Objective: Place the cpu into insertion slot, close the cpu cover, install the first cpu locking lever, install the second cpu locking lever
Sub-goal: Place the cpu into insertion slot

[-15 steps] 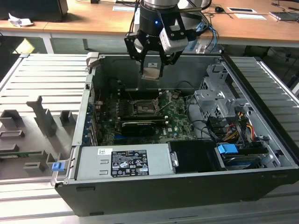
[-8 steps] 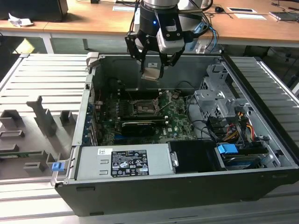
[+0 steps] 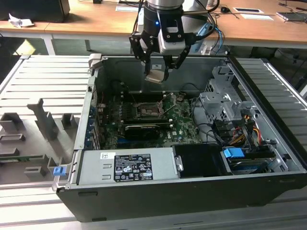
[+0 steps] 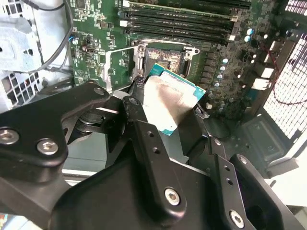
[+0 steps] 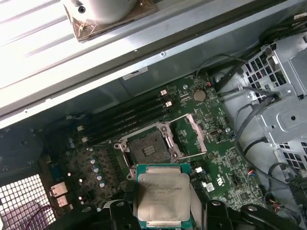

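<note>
My gripper hangs over the open computer case, shut on the cpu, a flat square chip with a dull silver top. In both wrist views the cpu sits between the black fingers, tilted and well above the board. The insertion slot lies bare below it, a square black recess with a metal rim. The cpu cover is swung open beside the slot.
Memory sticks run beside the socket. A long black card lies nearer the grey power supply. A metal drive cage with cables stands at the exterior view's right. The case's back wall rises behind the gripper.
</note>
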Robot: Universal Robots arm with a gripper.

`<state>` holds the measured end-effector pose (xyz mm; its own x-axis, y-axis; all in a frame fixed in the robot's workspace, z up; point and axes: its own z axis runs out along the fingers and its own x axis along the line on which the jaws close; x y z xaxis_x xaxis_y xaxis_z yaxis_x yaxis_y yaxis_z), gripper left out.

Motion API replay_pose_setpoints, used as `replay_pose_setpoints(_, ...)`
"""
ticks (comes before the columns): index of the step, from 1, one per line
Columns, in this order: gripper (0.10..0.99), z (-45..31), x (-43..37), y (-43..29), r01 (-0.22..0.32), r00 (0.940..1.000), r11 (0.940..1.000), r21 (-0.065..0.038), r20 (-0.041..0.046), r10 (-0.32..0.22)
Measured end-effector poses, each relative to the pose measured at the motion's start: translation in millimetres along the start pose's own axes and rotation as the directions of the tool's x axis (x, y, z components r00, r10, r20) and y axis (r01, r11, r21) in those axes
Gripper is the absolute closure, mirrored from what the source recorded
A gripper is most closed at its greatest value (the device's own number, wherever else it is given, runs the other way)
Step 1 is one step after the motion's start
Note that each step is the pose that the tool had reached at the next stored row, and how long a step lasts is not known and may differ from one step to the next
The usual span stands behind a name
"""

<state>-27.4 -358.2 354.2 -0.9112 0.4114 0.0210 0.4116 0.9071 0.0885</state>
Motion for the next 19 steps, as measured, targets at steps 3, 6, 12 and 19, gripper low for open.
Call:
replay_pose_setpoints(3,0.561,0.5,0.0,0.0,-0.036,0.9994,0.9994,-0.001,0.0031,0.036)
replay_pose_setpoints(6,0.561,0.8,2.0,-1.0,-0.063,0.998,0.998,-0.002,0.0056,0.063)
replay_pose_setpoints(12,0.561,1.6,6.1,-2.9,-0.068,0.9977,0.9977,-0.002,0.0059,0.068)
replay_pose_setpoints(19,0.561,3.0,6.1,-3.1,-0.08,0.9968,0.9968,-0.002,0.007,0.08)
